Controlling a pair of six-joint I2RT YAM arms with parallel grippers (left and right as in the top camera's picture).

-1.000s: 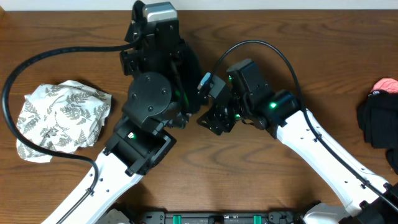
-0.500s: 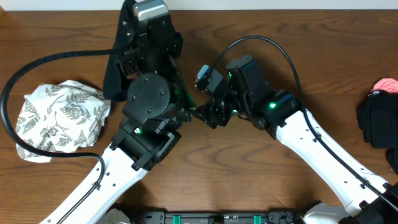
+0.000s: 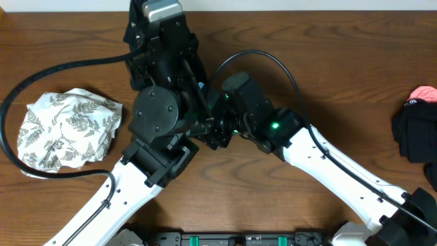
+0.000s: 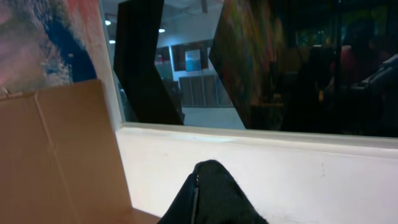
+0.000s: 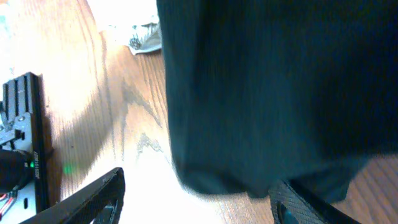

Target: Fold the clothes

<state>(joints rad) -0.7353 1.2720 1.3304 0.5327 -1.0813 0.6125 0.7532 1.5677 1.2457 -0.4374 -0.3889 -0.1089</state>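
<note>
A black garment [image 3: 193, 65] hangs from my raised left gripper [image 3: 164, 31] at the back middle of the table. In the left wrist view only a peak of the black cloth [image 4: 211, 193] shows at the bottom edge, and the fingers are hidden under it. My right gripper [image 3: 212, 132] sits low beside the left arm, under the hanging cloth. In the right wrist view its fingers are spread wide [image 5: 199, 202], with the lower hem of the black garment [image 5: 273, 93] hanging just above and between them, not pinched.
A crumpled white leaf-print cloth [image 3: 65, 130] lies at the left, with a black cable [image 3: 41, 68] looping round it. A pile of black clothes [image 3: 416, 133] with a pink piece [image 3: 423, 93] sits at the right edge. The wooden table [image 3: 328, 61] shows between them.
My right gripper has moved left and in under the hanging black garment, close against the left arm. The left arm has turned a little, and the cloth has swung with it.
</note>
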